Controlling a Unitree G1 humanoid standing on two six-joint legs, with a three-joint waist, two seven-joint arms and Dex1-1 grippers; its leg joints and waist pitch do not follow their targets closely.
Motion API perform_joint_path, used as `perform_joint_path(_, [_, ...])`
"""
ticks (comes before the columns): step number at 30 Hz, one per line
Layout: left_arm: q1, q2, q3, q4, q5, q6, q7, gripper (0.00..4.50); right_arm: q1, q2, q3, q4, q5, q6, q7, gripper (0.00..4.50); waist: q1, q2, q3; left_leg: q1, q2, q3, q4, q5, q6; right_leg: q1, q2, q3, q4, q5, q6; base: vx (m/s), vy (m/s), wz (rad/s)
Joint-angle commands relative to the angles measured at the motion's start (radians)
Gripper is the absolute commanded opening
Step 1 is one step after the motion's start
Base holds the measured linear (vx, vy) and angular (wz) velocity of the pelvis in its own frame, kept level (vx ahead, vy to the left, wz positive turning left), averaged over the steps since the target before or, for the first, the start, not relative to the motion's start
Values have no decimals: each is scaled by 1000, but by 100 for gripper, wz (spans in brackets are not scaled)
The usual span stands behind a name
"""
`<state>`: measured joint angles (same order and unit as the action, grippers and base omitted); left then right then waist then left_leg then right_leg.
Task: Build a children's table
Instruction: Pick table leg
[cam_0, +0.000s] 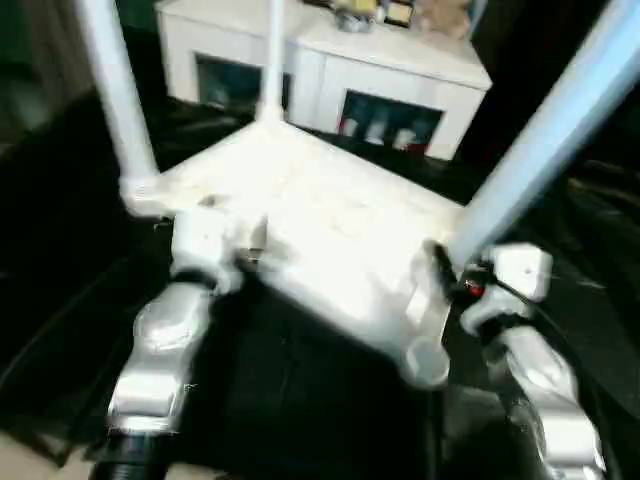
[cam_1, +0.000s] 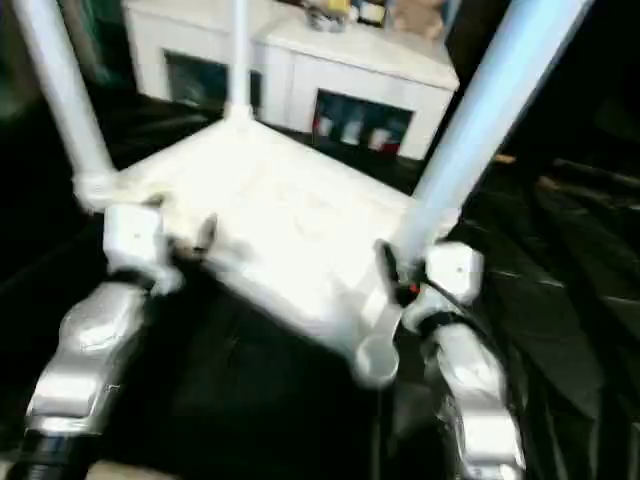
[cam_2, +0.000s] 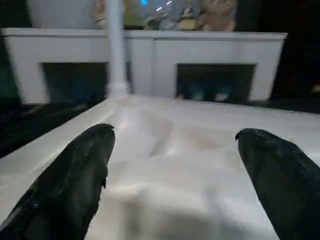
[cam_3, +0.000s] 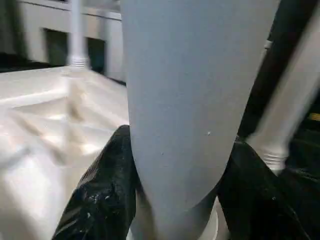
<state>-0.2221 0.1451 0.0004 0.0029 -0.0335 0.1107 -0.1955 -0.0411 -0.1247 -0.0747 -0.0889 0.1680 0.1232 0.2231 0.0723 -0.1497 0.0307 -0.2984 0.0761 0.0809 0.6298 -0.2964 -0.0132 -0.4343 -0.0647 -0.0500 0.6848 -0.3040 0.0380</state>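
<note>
I see the white tabletop (cam_0: 320, 230) upside down, ribbed underside up. Three white tube legs stand in corner sockets: left leg (cam_0: 115, 95), far leg (cam_0: 272, 60), right leg (cam_0: 545, 130). Near corner socket (cam_0: 428, 360) empty.

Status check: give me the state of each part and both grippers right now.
Tabletop: upside down, ribbed underside up.
Three legs: standing in corner sockets, left, far, right.
Near socket: empty.
Left gripper: open over the tabletop.
Right gripper: shut on the fourth leg.
</note>
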Motion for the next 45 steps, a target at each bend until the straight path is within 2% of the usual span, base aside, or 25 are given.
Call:
perform_joint_path(1, [-5,-16,-27,-7,-31,24,-18,450,8,-8,-41,0,11,-7,-5,186,37,-26,-32,-21,20,36,-2,34,204,100,-137,162,-178,23,5,103,-40,-9])
perform_joint_path(3, [-8,-15,-28,-3,-29,21,-17,450,9,-6,-39,0,11,-7,-5,186,41,-26,-38,-41,39,1,58,4,86,139,-205,216,-182,-53,-151,79,-63,17])
perform_joint_path(5, [-12,-16,-31,4,-32,29,-23,450,9,-3,-37,0,12,-8,-6,186,30,3,-38,-57,82,-9,-38,338,-32,131,-98,118,-95,436,-257,70,-27,8])
perform_joint_path(7, [-14,-20,-30,11,-15,18,-15,450,10,-3,-31,0,13,-10,-10,186,0,32,-41,-12,116,-4,-53,458,-36,77,-22,55,-75,438,-249,0,0,0])
perform_joint_path(8, [-15,-22,-30,11,-12,16,-14,450,11,-4,-31,-2,15,-9,-11,186,-18,49,-45,1,158,-36,-71,463,-49,67,-15,34,-60,322,-259,0,0,0])
perform_joint_path(11, [-15,-24,-32,7,-14,19,-20,450,16,-4,-34,-12,17,-5,-15,186,-32,74,-42,18,285,-84,-131,205,160,30,-30,-11,-27,38,-250,-10,-22,9])
perform_joint_path(13, [-14,-25,-36,5,-16,24,-22,450,18,-6,-37,-18,16,-1,-14,186,-34,79,-38,9,307,-65,-145,143,293,13,-35,-28,4,27,-285,-18,-131,29])
perform_joint_path(15, [-11,-25,-43,3,-15,26,-21,450,19,-7,-43,-24,16,4,-11,186,-35,61,-41,-13,275,-24,-126,107,369,29,-61,-19,-25,66,-397,-10,-200,17])
perform_joint_path(16, [-10,-26,-46,0,-16,27,-19,450,19,-8,-45,-28,16,7,-10,186,-22,31,-43,-46,159,46,-34,22,326,49,-71,3,-117,34,-520,-13,-212,12])
perform_joint_path(17, [-9,-26,-47,0,-16,27,-19,450,19,-8,-45,-28,16,7,-10,186,12,-17,-54,-72,25,106,178,-158,190,86,-88,30,-199,-181,-477,-23,-197,10])
perform_joint_path(18, [-4,-28,-56,-7,-14,30,-14,450,26,-12,-47,-38,19,13,-7,186,17,-16,-43,-114,30,92,196,-134,99,106,-87,35,-188,-230,-439,-34,-181,2])
perform_joint_path(21, [1,-32,-65,-14,-12,37,-17,450,37,-17,-48,-47,22,19,-6,186,18,26,-35,-74,51,70,116,-126,89,103,-90,26,-223,-294,-277,-47,-178,5])
perform_joint_path(22, [4,-37,-65,-18,-22,53,-28,450,44,-19,-46,-52,22,22,-7,186,7,75,-47,-43,136,29,6,28,129,104,-33,-44,-228,-260,-152,-59,-184,10])
perform_joint_path(23, [4,-37,-65,-18,-22,53,-28,450,44,-19,-46,-52,22,22,-7,186,-12,95,-65,15,427,-129,-111,179,241,48,-31,-92,-23,-180,-5,-33,-217,-2])
perform_joint_path(24, [10,-41,-63,-19,-37,60,-43,450,55,-19,-45,-56,21,23,-9,186,-15,79,-56,34,383,-87,-92,239,330,-46,-50,-39,91,-116,-19,-18,-165,10])
perform_joint_path(25, [22,-40,-66,-17,-39,65,-51,450,74,-17,-43,-65,19,22,-14,186,-22,74,-54,26,273,-18,-32,391,423,-57,-73,31,34,74,-64,-18,-165,10])
perform_joint_path(27, [23,-36,-65,-15,-40,65,-55,450,78,-15,-41,-66,19,21,-16,186,-3,25,-60,-48,115,55,44,346,302,11,-94,93,-77,181,39,-52,-80,6])
perform_joint_path(28, [31,-27,-69,-7,-36,56,-66,450,93,-7,-42,-60,25,12,-17,186,30,20,-62,-134,95,32,75,117,169,102,-212,169,-127,204,131,-108,-103,-1])
perform_joint_path(31, [18,-6,-54,-1,-50,65,-76,450,82,8,-46,-46,34,19,-22,186,54,1,-49,-135,74,-2,128,-41,38,106,-232,200,-173,-159,127,-58,-39,-1])
perform_joint_path(33, [9,14,-54,-15,-51,79,-90,450,67,12,-54,-47,53,28,-17,186,43,34,-21,-94,102,-16,36,25,8,85,-192,132,-182,-264,-80,-97,50,-5])
perform_joint_path(34, [-1,30,-46,-22,-85,95,-132,450,46,13,-62,-34,63,28,-15,186,19,64,-16,-57,122,-9,-79,-53,33,71,-85,54,-151,-288,-162,-105,90,-5])
perform_joint_path(35, [-3,51,-52,-32,-112,104,-191,450,33,10,-71,-26,74,28,-10,186,-17,76,-25,-37,133,-7,-105,-211,31,63,-23,21,-114,-239,-173,-107,118,-3])
perform_joint_path(37, [-5,86,-77,-35,-127,111,-274,450,24,2,-79,-27,87,35,-1,186,-24,101,-27,-32,149,-16,-128,-336,-42,70,-23,22,-111,-52,-179,-91,105,4])
perform_joint_path(42, [-67,227,-212,-21,-185,112,-652,450,-34,-101,-108,12,180,57,168,186,-21,56,-12,-25,128,20,-127,-476,-96,55,-63,45,-157,-331,-82,-48,47,8])
perform_joint_path(45, [-123,255,-253,19,-192,117,-751,450,-64,-148,-117,37,211,81,246,186,-20,35,-28,-47,128,28,-123,-291,-75,77,-72,50,-144,-173,-86,-17,3,2])
